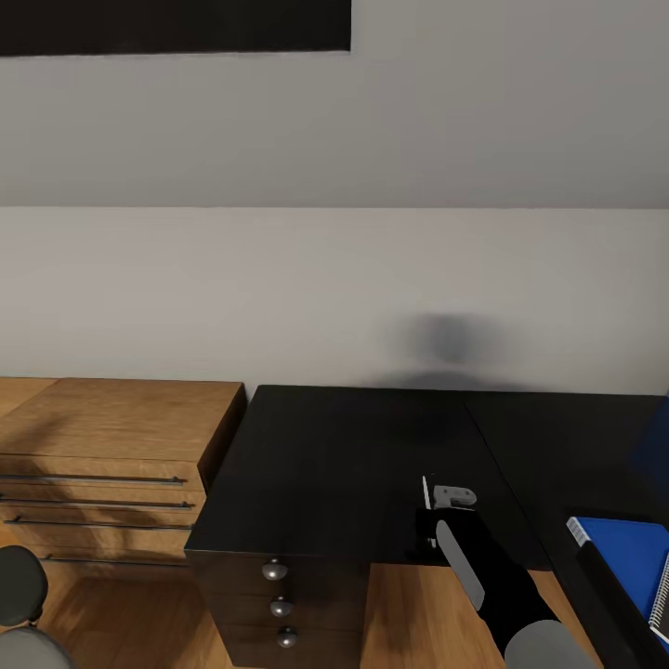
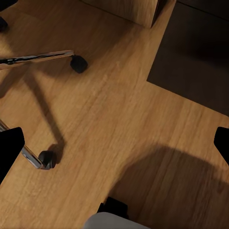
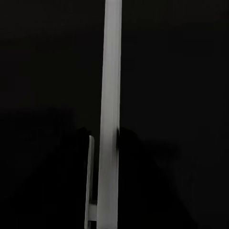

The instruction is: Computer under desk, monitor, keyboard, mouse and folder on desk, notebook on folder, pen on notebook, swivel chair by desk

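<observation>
The glossy black desk (image 1: 325,465) stands against the wall, and my right gripper (image 1: 435,509) hovers over its front part, shut on the pen (image 1: 426,492). The right wrist view shows that pen (image 3: 110,119) as a pale silver stick against the dark desktop. At the right edge, the bright blue folder (image 1: 621,557) lies on the desk, with the notebook's wire spiral (image 1: 661,595) on it, cut off by the frame. My left gripper (image 2: 114,143) hangs open over the wooden floor, near the swivel chair's chrome legs (image 2: 38,58) and castors (image 2: 78,63).
A light wooden dresser (image 1: 111,418) adjoins the desk's left end. The desk's drawer unit has round silver knobs (image 1: 274,570) facing me. Wood floor (image 2: 119,109) lies below the desk's front edge. Rounded grey shapes (image 1: 19,590) sit at the lower left corner.
</observation>
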Robot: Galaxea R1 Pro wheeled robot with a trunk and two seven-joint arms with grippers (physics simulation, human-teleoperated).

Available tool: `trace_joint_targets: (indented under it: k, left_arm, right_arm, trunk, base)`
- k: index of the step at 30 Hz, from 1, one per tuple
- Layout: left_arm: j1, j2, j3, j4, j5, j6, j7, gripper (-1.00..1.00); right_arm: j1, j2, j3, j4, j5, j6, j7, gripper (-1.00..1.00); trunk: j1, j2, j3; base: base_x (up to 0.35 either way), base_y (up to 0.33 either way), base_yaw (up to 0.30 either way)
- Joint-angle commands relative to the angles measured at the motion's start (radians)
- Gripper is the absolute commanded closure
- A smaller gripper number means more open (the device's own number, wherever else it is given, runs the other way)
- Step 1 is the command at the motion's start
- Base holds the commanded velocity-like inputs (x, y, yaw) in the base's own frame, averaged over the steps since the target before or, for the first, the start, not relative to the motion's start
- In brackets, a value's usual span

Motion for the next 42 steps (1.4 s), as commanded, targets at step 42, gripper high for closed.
trace_joint_targets:
  k: [42]
  left_arm:
    - [-0.001,0.000,0.004,0.000,-0.007,-0.001,-0.001,-1.00]
  right_arm:
    - [0.002,-0.007,-0.055,-0.203,-0.014,0.134,-0.006,1.00]
  trunk:
    - [-0.142,0.258,0.115]
  base:
    - [0.000,0.000,0.000]
